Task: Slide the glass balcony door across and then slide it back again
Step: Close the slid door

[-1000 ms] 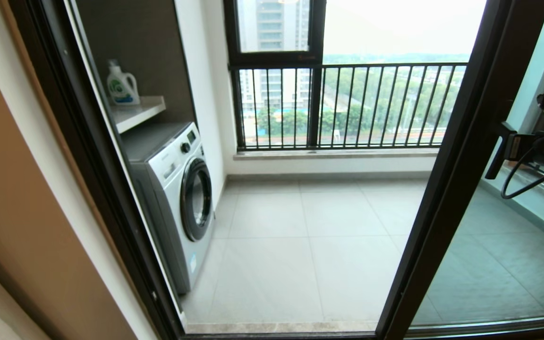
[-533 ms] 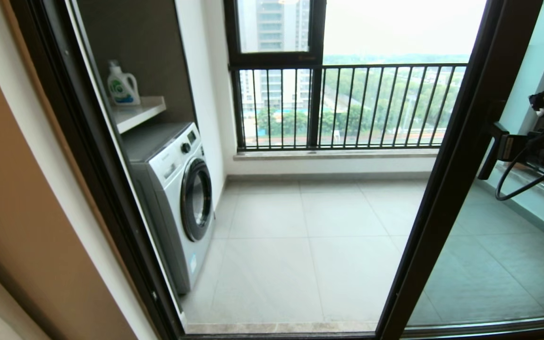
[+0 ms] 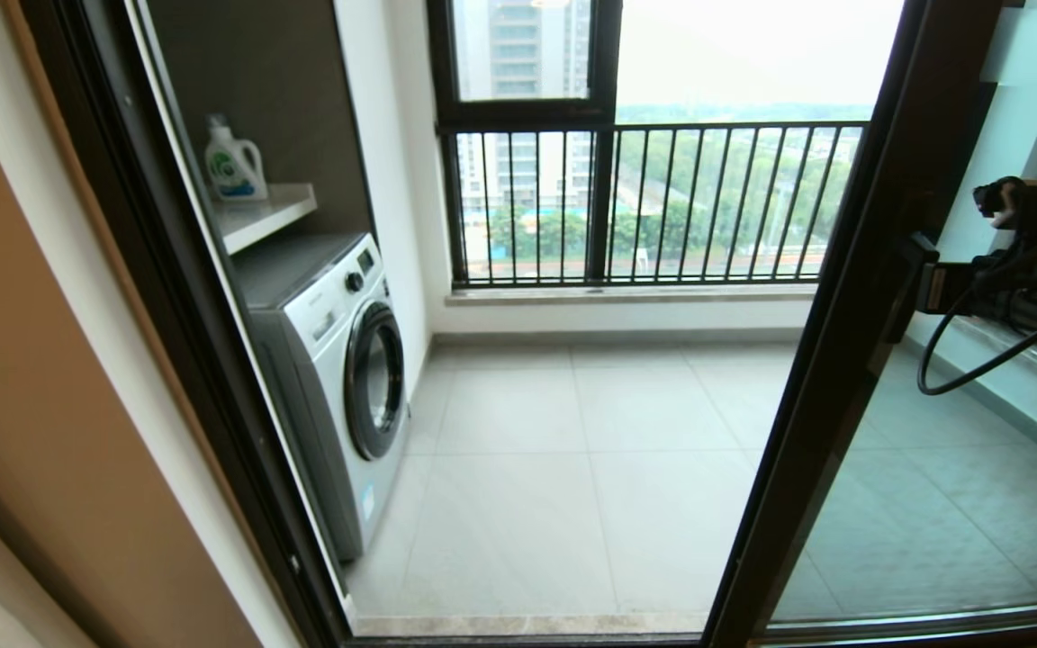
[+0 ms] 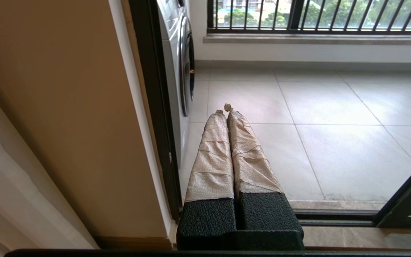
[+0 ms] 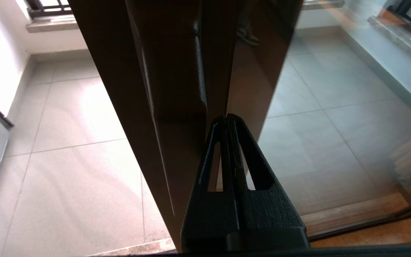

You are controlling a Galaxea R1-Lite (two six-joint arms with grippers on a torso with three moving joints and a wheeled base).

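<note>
Right gripper (image 5: 227, 119), fingers pressed together, against glass balcony door (image 3: 852, 297) frame at right of opening | left gripper (image 4: 226, 110) closed, parked | advice: push steadily along track.

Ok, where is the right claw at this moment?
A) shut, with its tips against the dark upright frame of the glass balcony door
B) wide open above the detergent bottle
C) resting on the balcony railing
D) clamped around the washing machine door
A: the right wrist view shows the right claw shut, its tips up against the dark upright of the glass balcony door.
</note>
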